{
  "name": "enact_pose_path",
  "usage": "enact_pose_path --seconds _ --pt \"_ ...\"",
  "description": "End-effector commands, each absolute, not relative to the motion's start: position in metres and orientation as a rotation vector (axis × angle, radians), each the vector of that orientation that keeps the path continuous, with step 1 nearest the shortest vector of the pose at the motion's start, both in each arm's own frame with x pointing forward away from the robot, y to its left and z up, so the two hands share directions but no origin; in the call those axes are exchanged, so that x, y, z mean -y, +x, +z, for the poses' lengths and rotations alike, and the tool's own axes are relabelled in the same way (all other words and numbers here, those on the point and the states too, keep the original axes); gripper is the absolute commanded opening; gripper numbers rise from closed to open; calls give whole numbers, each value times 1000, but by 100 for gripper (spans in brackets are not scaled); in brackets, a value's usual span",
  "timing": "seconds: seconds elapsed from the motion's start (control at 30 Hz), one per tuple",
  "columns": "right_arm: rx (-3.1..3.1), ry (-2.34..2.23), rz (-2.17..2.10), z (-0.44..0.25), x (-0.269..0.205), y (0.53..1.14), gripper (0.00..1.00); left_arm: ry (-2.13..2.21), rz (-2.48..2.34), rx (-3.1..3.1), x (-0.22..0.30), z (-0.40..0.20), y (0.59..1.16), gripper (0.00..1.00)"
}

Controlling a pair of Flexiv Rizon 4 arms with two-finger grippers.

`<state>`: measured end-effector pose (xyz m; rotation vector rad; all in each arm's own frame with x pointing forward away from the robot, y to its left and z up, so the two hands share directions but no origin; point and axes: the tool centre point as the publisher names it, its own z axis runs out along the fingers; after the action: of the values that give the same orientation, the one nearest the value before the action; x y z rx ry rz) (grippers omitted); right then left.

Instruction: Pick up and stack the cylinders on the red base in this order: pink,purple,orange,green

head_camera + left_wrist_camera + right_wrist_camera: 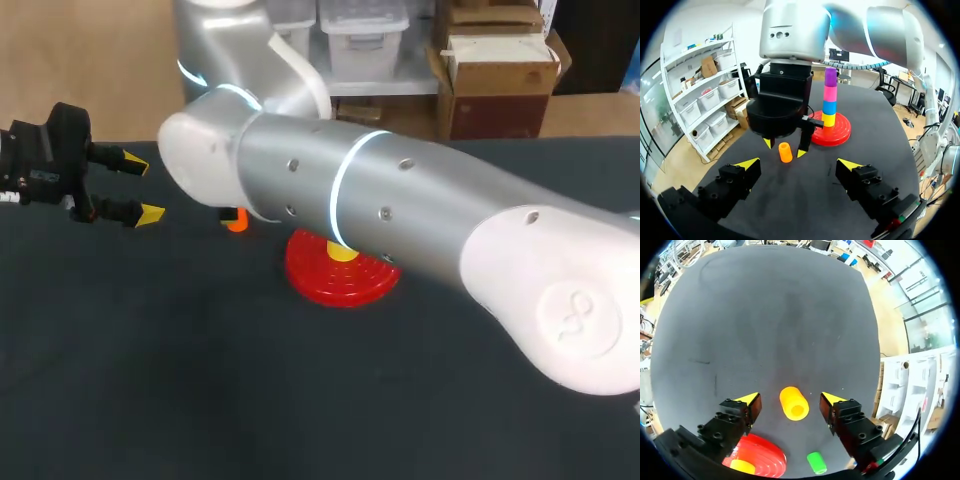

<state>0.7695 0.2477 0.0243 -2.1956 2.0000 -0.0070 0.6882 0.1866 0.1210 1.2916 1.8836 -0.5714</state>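
The right pincer stands wide open, pointing down at the bench, and grips nothing. The orange cylinder stands upright on the bench between its two yellow-tipped fingers, with a clear gap on either side, so neither finger touches it.

Just behind that pincer, toward its wrist, sits the red base. On the base's post are stacked a yellow cylinder, then a blue cylinder, the pink cylinder and the purple cylinder on top. The green cylinder rests on the bench beside the base, under one finger's mount; I cannot tell whether it stands or lies.

The right arm reaches across past the middle of the bench and hides much of the stack from the head view.

The left pincer is also wide open and holds nothing. It hangs well apart from the orange cylinder and faces it, with the right pincer and the red base ahead of its fingers.
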Motion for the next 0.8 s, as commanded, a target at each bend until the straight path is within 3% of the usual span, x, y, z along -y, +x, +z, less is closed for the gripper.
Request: enact_pose_path --seconds 0.03,0.23,0.3,0.47,0.53,0.6,0.8 --pt "-2197 -2477 567 24 -249 776 71 1288 -569 -1877 -187 120 686 100" --pt "-2215 -2518 607 20 -248 776 61 1288 -569 -1877 -187 120 686 100" --pt "-2216 -2526 606 19 -248 776 51 1288 -569 -1877 -187 120 686 100" --pt "-2220 -2543 608 18 -250 777 47 1288 -569 -1877 -187 120 686 100" --pt "-2220 -2548 608 18 -250 777 31 1288 -569 -1877 -187 120 686 100" --pt "-2231 -2544 592 22 -249 777 0 1288 -569 -1877 -187 120 686 100" --pt "-2191 -2520 465 73 -241 778 0 1288 -569 -1877 -187 120 686 100"
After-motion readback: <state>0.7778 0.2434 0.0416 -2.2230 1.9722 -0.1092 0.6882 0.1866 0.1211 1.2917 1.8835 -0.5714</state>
